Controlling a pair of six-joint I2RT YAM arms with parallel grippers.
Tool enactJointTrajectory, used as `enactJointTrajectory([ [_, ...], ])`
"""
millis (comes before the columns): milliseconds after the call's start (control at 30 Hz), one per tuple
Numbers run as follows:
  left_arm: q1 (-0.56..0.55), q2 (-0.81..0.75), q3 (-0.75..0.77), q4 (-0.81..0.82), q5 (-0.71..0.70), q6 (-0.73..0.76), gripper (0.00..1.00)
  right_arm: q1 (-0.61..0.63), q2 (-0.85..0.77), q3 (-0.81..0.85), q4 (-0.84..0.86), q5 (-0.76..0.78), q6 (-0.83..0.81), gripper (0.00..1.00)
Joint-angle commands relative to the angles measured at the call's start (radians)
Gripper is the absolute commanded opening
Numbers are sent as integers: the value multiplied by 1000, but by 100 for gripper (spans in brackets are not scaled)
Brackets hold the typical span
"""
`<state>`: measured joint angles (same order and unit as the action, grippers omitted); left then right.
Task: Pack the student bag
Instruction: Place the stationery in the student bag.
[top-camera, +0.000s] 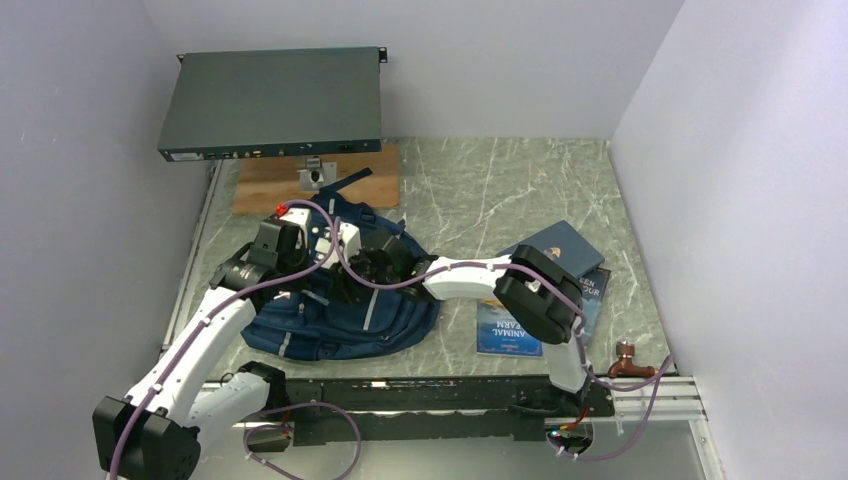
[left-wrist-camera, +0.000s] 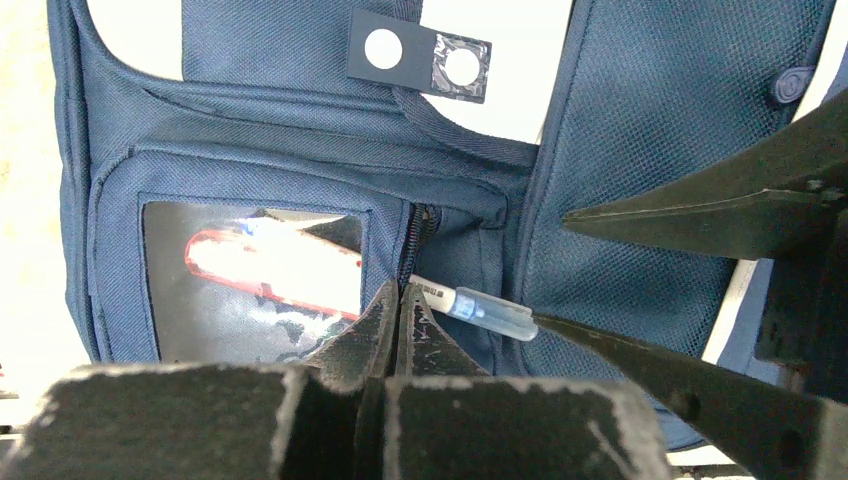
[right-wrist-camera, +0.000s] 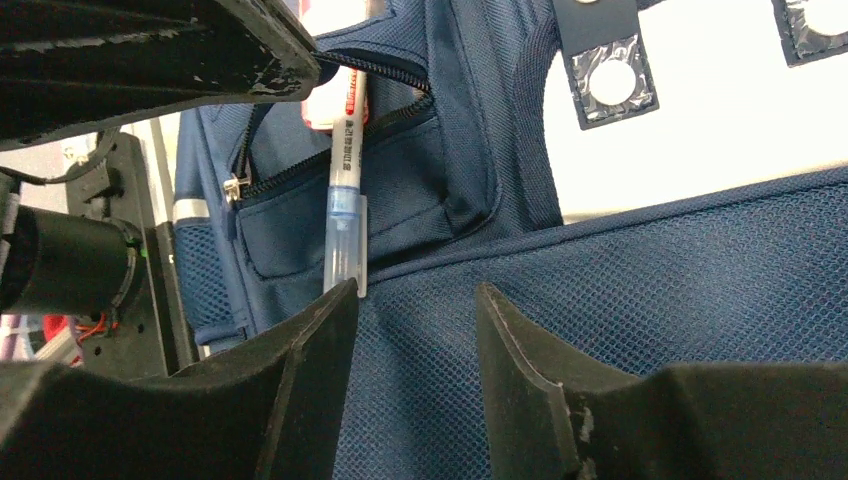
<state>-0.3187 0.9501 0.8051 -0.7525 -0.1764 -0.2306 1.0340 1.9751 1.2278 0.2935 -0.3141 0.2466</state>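
Your right gripper (right-wrist-camera: 418, 295) stands released, jaws apart at the bottom of its wrist view. The finger on the frame's left sits just beside the clear cap of a pen (right-wrist-camera: 343, 190), which pokes out of a pocket (right-wrist-camera: 400, 200) of the student bag (top-camera: 330, 320). Your left gripper (left-wrist-camera: 400, 305) is clenched, tips together at that pocket's zip; you cannot tell whether fabric is pinched. Overhead, the bag lies left of centre, with books (top-camera: 510, 325) to its right.
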Motion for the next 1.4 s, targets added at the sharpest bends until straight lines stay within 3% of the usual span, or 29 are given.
enactJointTrajectory([
  [0,-6,-25,24,75,22,-5,0,8,13,-1,31,17,-39,47],
  [333,-6,-7,24,74,24,-6,0,24,83,92,38,4,-51,38],
  [500,-6,-6,23,71,18,-7,0,20,-12,48,-47,148,-50,42],
  [767,-5,9,29,76,28,-1,0,26,-126,-77,6,109,-18,45],
  [900,-5,4,26,77,27,-1,0,52,-76,-47,24,42,-40,44],
  [1100,-5,7,28,76,29,0,0,77,7,35,4,58,-71,43],
  [1233,-5,0,25,78,33,-1,0,77,44,68,-5,125,-92,35],
  [1367,-5,-1,25,79,37,-2,0,77,70,106,5,196,-105,15],
])
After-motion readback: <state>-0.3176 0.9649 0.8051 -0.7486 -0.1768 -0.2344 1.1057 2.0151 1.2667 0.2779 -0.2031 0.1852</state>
